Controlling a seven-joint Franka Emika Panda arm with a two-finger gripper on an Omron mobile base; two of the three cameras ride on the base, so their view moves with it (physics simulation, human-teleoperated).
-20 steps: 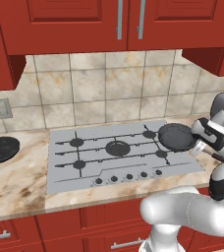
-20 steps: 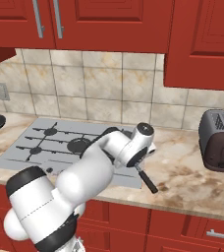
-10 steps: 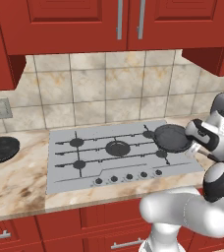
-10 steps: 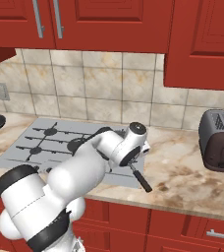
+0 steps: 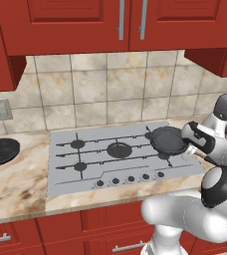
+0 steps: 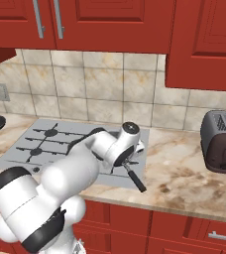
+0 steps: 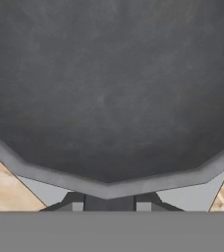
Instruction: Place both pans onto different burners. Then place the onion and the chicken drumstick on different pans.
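The smaller dark-grey pan (image 5: 169,140) sits over the right end of the cooktop (image 5: 85,172), above its right burners, its dark handle (image 6: 135,177) reaching toward the near counter (image 6: 184,183) edge. The tool (image 7: 109,202) is closed on the smaller dark-grey pan at its rim where the handle joins. The wider black pan (image 5: 0,151) lies on the counter far left of the cooktop, well apart
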